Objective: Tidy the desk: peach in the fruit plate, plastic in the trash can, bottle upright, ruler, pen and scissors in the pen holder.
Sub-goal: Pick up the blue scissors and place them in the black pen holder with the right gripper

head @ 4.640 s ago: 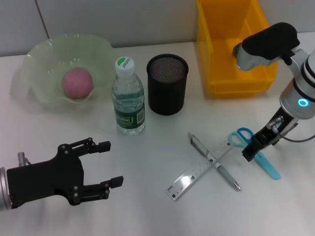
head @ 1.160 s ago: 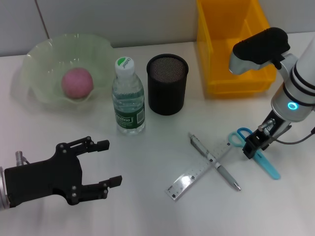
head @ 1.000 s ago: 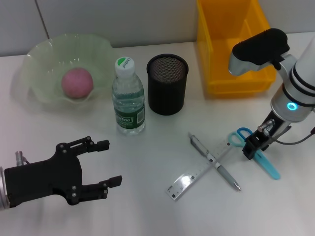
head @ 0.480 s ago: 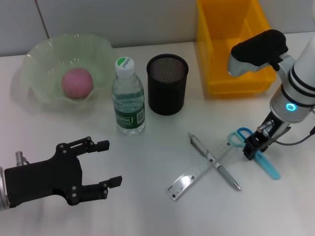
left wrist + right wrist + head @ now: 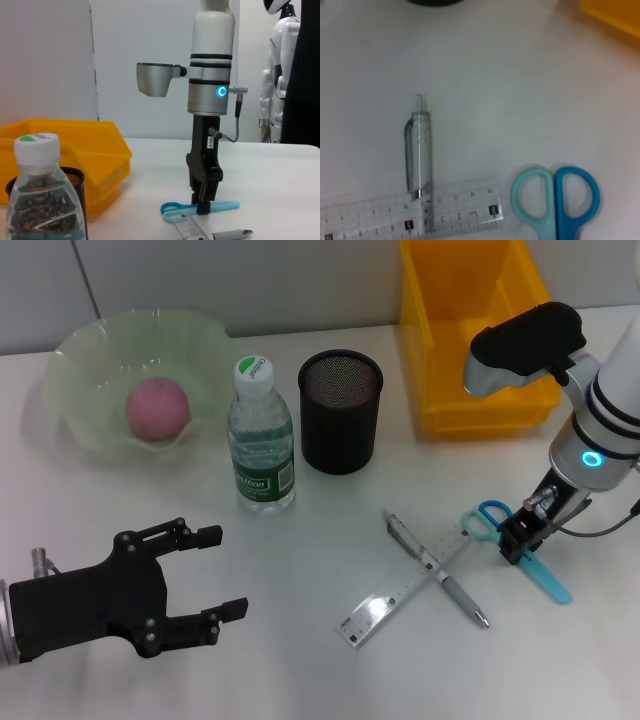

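The blue scissors point(image 5: 543, 575) lie flat on the table at the right, and my right gripper point(image 5: 517, 542) stands straight down over them, shut on the shank just behind the handles point(image 5: 555, 192). The left wrist view shows that gripper point(image 5: 202, 204) pinching the scissors point(image 5: 222, 205) at table level. A clear ruler point(image 5: 400, 592) and a pen point(image 5: 437, 570) lie crossed just left of them. The black mesh pen holder point(image 5: 340, 410) stands behind. The bottle point(image 5: 260, 440) is upright. The pink peach point(image 5: 157, 408) sits in the green fruit plate point(image 5: 120, 335). Any plastic is hidden. My left gripper point(image 5: 218, 575) hovers open at the front left.
The yellow trash can point(image 5: 470, 360) stands at the back right, partly behind my right arm's wrist camera housing point(image 5: 525, 335). The pen holder and the bottle stand close together at the middle back.
The right gripper's fingers have drawn in on the scissors, which have shifted slightly on the table. The left arm has not moved.
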Robot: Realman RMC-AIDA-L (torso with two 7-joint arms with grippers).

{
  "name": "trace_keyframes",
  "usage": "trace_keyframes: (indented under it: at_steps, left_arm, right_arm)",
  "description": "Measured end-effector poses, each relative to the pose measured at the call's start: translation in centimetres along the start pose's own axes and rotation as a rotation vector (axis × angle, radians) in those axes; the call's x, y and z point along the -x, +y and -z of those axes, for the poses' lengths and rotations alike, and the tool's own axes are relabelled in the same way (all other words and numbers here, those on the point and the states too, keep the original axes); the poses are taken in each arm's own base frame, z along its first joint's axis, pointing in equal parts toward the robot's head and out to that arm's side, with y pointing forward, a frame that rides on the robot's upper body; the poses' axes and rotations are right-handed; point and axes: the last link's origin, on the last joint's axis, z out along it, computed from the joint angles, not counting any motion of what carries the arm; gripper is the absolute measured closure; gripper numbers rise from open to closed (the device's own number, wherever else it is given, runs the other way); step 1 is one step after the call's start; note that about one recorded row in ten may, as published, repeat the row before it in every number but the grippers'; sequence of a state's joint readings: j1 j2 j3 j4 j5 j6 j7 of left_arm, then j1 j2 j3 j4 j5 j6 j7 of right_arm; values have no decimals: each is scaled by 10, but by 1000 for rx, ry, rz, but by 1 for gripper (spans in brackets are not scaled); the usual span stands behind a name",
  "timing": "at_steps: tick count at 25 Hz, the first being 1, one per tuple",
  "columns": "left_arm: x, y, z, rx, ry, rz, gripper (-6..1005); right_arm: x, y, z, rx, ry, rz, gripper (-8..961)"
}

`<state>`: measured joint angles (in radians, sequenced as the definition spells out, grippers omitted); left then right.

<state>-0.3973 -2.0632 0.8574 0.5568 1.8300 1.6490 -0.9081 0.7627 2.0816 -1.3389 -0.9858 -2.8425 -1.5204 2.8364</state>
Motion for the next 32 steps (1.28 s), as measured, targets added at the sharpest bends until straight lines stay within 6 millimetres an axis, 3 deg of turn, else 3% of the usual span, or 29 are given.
trace_keyframes:
  at_steps: [8,26,32]
  left_arm:
    - [0,0,0,-1,1,2,191]
    - [0,3,3,7,12,16,191]
    - [0,4,3,5,15,20,191]
  right_arm:
    - [2,0,11,-2,-27,1,737]
    - [-3,-5,96,-108,-320,75,735]
    - [7,2,96,-101,-488,142,735]
